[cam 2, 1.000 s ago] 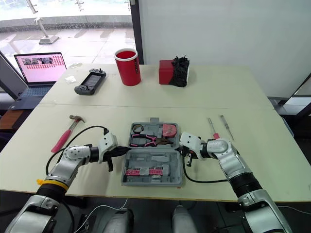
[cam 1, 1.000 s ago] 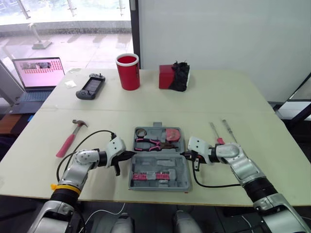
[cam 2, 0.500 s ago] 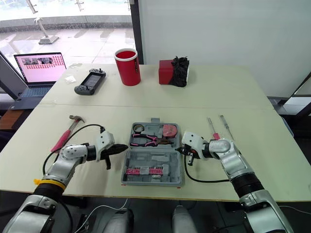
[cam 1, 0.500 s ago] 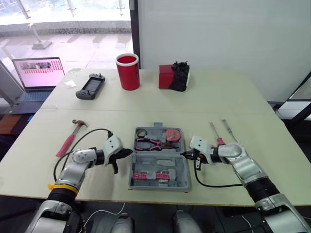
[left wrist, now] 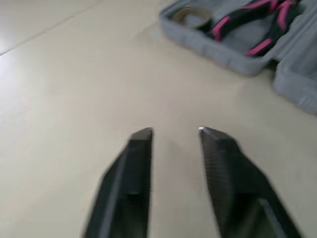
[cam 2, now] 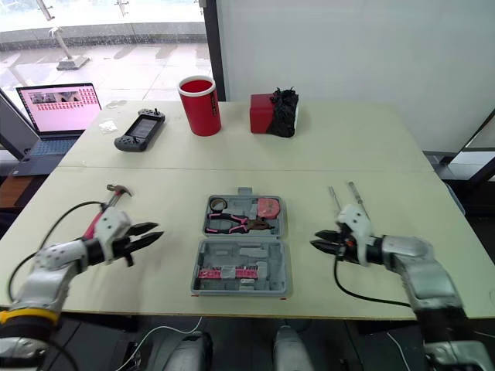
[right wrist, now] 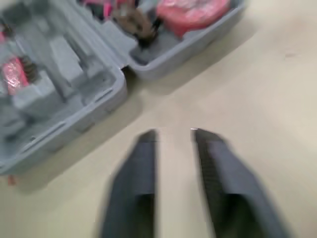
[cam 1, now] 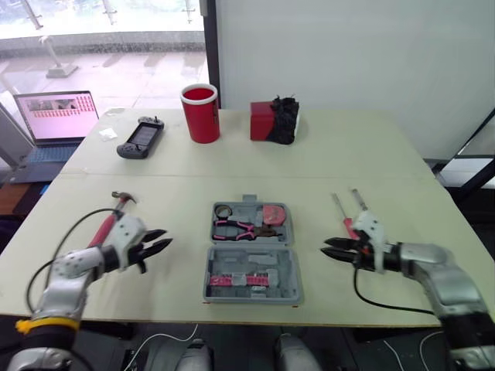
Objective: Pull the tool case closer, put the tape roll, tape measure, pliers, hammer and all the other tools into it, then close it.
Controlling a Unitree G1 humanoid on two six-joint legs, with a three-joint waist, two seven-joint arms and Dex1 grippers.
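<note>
We'd pulled both arms back from the case (cam 1: 255,260): left fingers (left wrist: 132,174) and right fingers (right wrist: 136,182) hung spread and empty, well apart from it. Moulded grey plastic, it lay open mid-way across the bench (cam 1: 178,185), with the pink-handled hammer (cam 1: 110,216) beside the left fingers.

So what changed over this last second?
Both grippers drew outward from the tool case's sides: the left gripper toward the hammer, the right gripper toward the screwdrivers. Both hover open, holding nothing. The case, with its pliers, tape roll and tape measure, stayed put.
</note>
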